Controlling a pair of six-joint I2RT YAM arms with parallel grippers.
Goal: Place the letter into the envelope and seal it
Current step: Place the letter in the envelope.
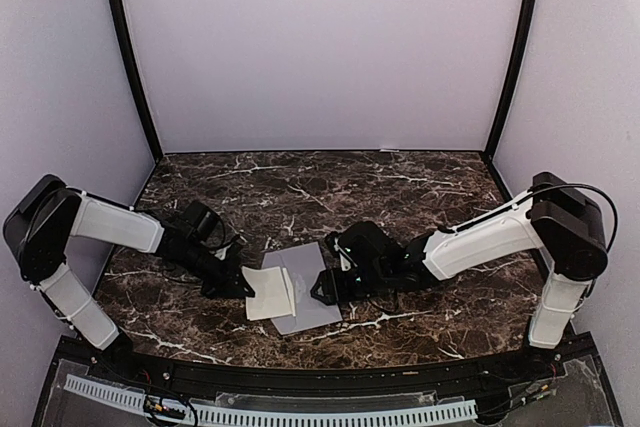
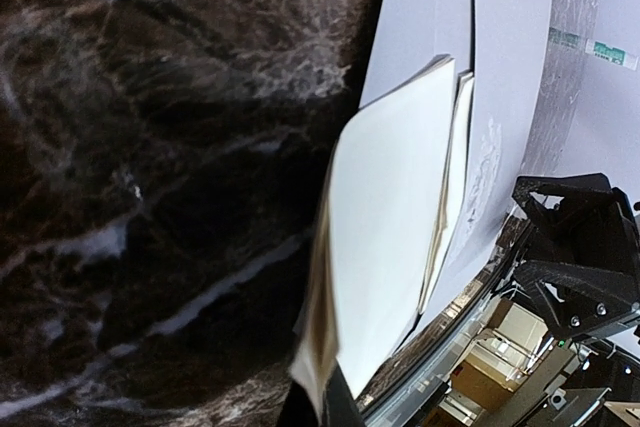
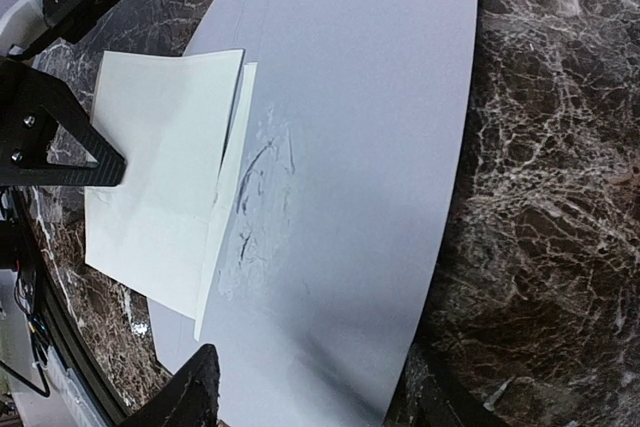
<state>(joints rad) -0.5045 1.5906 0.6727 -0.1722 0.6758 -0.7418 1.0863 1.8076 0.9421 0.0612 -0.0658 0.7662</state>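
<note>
plainly, the letter (image 1: 268, 293) is a folded stack of cream sheets, plain side up, lying on the dark marble table (image 1: 420, 197) with its right part overlapping the left part of the grey-lavender envelope (image 1: 308, 287). the left gripper (image 1: 240, 282) appears to be clamped on the letter's outer left edge; in the left wrist view that edge curls up toward the camera between the fingers. the right gripper (image 1: 322, 289) sits over the envelope's right side with its fingers (image 3: 192, 397) spread apart, either resting on the paper or just above it, i cannot tell which. the letter looks to be on top of the envelope rather than inside the pocket, though the opening itself is hard to make out. both things are light, thin and limp: the folded sheets fan slightly at their right edge, so they will likely splay or snag if pushed from one corner, and the envelope already shows faint wrinkles near the letter's edge. the best hold on the letter is probably the folded outer edge, where the layers stay together. the envelope would slide easily on the polished stone, so it needs pinning down flat near its far side while the letter goes in.
</note>
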